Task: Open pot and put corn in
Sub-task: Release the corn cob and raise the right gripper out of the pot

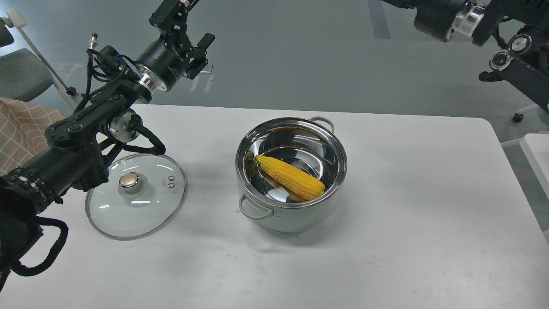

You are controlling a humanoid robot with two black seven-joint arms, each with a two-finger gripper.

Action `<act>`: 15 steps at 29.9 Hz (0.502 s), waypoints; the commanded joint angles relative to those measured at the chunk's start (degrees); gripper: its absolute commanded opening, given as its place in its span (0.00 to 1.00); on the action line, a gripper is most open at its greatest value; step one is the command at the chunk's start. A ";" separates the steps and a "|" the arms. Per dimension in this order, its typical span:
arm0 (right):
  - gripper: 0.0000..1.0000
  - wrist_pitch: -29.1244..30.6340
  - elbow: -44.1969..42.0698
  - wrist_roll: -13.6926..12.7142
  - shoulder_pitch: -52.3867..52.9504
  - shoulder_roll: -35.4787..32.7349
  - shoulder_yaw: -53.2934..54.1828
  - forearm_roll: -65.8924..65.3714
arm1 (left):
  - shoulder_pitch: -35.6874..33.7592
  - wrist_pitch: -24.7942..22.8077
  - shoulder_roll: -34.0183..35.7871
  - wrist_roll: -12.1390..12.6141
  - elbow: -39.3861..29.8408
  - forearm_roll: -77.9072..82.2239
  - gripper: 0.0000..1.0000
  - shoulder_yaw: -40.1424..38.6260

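A: Where's your corn [291, 177]?
B: Lying inside the open pot [296, 216], mid-tabletop [407, 240]. Your lid [141, 210] sits flat to its left.
A: And the tools?
B: Left tool [176, 10] raised far-left, fingers in view and open. Right one's partly in view.

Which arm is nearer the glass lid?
Left. The left arm passes over the lid lying left of the pot; the right arm is far up right.
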 commanded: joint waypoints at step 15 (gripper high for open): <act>1.00 8.36 -8.91 0.01 -24.17 8.82 23.00 31.05 | 2.77 -5.16 -6.70 0.00 7.88 -0.10 0.98 0.07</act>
